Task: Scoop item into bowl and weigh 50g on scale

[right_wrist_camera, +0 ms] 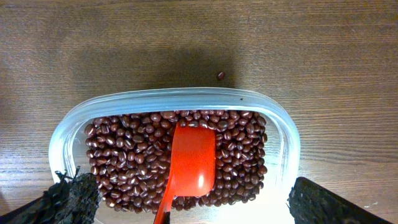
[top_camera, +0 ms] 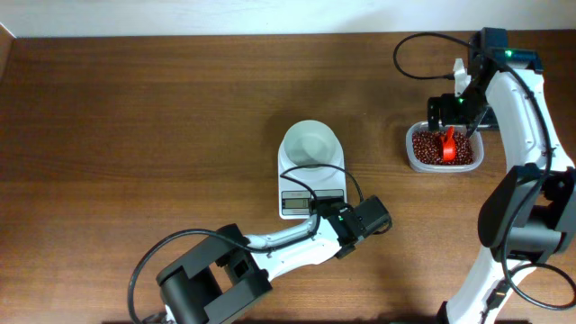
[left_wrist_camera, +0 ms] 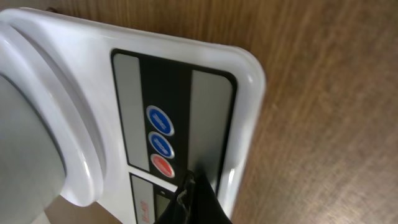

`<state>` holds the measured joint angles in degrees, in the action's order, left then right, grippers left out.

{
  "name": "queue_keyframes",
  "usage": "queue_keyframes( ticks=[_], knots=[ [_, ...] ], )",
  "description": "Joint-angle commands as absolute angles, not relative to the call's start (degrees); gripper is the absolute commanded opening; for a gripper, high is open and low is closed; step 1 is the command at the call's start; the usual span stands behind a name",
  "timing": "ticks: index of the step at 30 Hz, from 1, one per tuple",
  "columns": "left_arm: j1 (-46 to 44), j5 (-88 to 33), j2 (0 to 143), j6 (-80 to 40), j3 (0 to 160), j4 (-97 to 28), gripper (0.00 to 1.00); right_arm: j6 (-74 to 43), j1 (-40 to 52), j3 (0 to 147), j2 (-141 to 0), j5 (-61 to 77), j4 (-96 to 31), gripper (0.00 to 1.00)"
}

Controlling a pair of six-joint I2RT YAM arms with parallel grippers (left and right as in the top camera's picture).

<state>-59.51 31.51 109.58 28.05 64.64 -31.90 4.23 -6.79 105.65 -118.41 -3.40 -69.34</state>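
While the pinched left gripper (left_wrist_camera: 193, 188) sits at the scale (left_wrist_camera: 249, 71), the right gripper (right_wrist_camera: 204, 200) gapes over the scoop (right_wrist_camera: 194, 155) near the bench's right edge; next, grasp its handle.

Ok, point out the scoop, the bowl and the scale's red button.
scoop (right_wrist_camera: 194, 158), right wrist view, its cup.
bowl (top_camera: 312, 146), overhead view, bare inside.
red button (left_wrist_camera: 163, 165), left wrist view, its centre.

I see left arm bent low, left gripper (left_wrist_camera: 189, 196) fingers pressed together; right arm extended, right gripper (right_wrist_camera: 196, 190) spread wide, pointing down.
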Motion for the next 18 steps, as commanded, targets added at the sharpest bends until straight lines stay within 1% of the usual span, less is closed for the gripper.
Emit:
queue_keyframes(
  ticks=[1, 3, 7, 8, 12, 18],
  knots=[
    [-58.37, 33.12, 107.07, 27.75, 63.00, -31.83, 0.00, 3.62, -7.20, 106.06, -119.00, -2.83, -69.34, 0.99],
    [-57.23, 33.10, 107.00, 27.73, 63.05, -30.83, 0.00, 3.62, -7.20, 106.06, -119.00, -2.83, -69.34, 0.99],
    [-54.06, 33.10, 104.14, 27.75, 63.18, -24.05, 0.00, 3.62, -7.20, 106.06, -119.00, -2.83, -69.34, 0.99],
    [-53.06, 30.46, 103.00, 27.75, 63.18, -22.94, 0.00, 3.62, -7.20, 106.06, -119.00, -2.83, -69.34, 0.99],
    [-49.45, 11.84, 100.73, 27.75, 63.18, -22.92, 0.00, 3.62, -7.20, 106.06, -119.00, -2.85, -69.34, 0.99],
    [-46.68, 11.29, 100.75, 27.77, 63.16, -22.72, 0.00, 3.62, -7.20, 106.06, -119.00, -2.83, -69.34, 0.99]
  ],
)
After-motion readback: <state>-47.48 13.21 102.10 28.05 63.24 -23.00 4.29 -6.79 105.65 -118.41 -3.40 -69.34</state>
